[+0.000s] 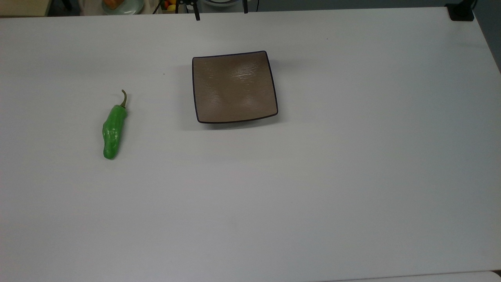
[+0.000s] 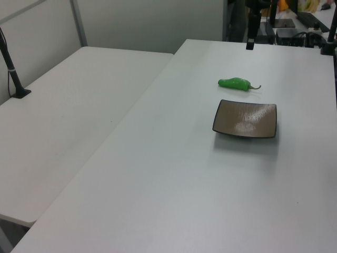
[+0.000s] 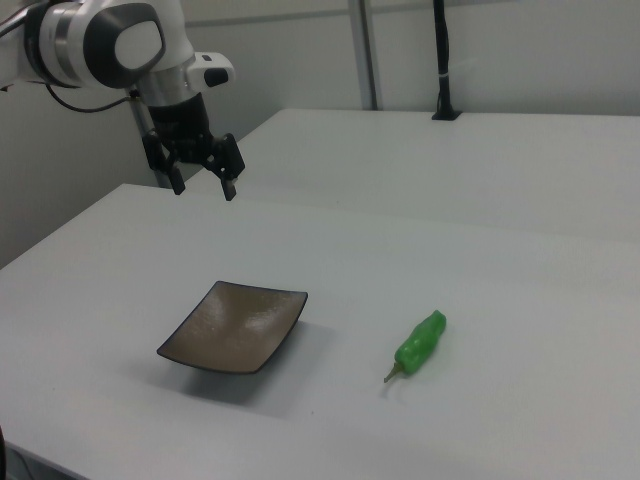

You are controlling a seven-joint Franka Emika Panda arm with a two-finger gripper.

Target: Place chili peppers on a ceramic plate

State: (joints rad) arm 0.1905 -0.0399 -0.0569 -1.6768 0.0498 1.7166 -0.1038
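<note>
A bright green chili pepper (image 1: 113, 132) with a thin curved stem lies on the white table, at the top view's left. The square brown ceramic plate (image 1: 234, 87) with a dark rim sits apart from it, nearer the table's middle, and holds nothing. In the left view the pepper (image 2: 235, 83) lies just behind the plate (image 2: 245, 119). In the right view the pepper (image 3: 420, 343) rests to the right of the plate (image 3: 234, 326). My gripper (image 3: 204, 186) hangs open in the air above and behind the plate, well away from the pepper, with nothing between its fingers.
A second white table (image 2: 68, 105) adjoins on the left view's left, with a black post (image 2: 13, 68) clamped at its edge. Black stands and clutter (image 1: 195, 8) line the far edge in the top view. A black mount (image 1: 461, 11) sits at the top-right corner.
</note>
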